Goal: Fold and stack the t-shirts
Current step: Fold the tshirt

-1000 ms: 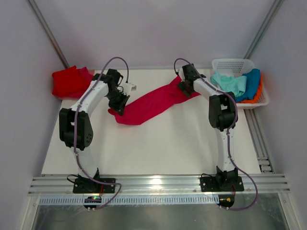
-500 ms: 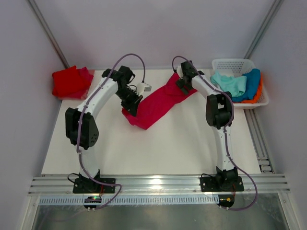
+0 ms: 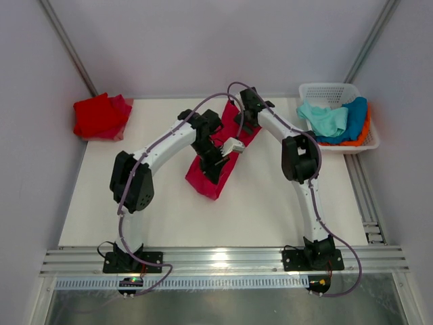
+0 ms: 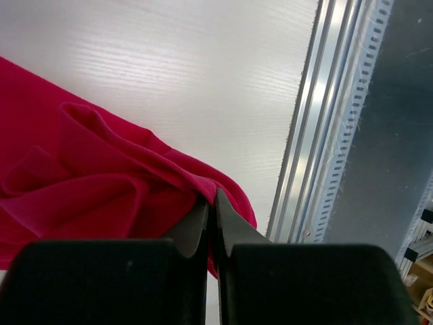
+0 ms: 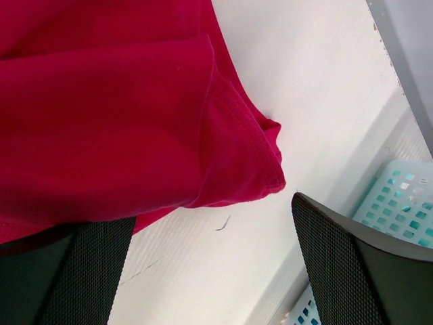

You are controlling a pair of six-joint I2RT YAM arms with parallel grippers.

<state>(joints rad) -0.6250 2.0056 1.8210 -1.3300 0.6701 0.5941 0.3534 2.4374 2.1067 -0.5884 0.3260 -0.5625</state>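
A crimson-pink t-shirt [image 3: 207, 180] lies bunched into a narrow strip at the table's middle back. My left gripper [image 3: 216, 166] is over it, shut on a fold of the cloth; in the left wrist view the jaws [image 4: 212, 198] pinch the pink t-shirt [image 4: 101, 183] well above the table. My right gripper [image 3: 245, 120] hovers at the strip's far end, open. In its wrist view the fingers [image 5: 91, 271] stand wide apart, with a hemmed corner of the t-shirt [image 5: 115, 115] just ahead of the gap. A folded red t-shirt [image 3: 101, 116] sits at the far left.
A white lattice basket [image 3: 327, 91] at the back right holds mint-green [image 3: 323, 118], blue [image 3: 353, 115] and orange t-shirts; its wall [image 5: 406, 196] shows by the right fingers. An aluminium rail [image 3: 223, 258] runs along the near edge, and enclosure walls stand on both sides.
My left gripper has swung right and nearer with the t-shirt's end, drawing the long stretched strip into a shorter bunch. The right gripper has shifted slightly left, still open.
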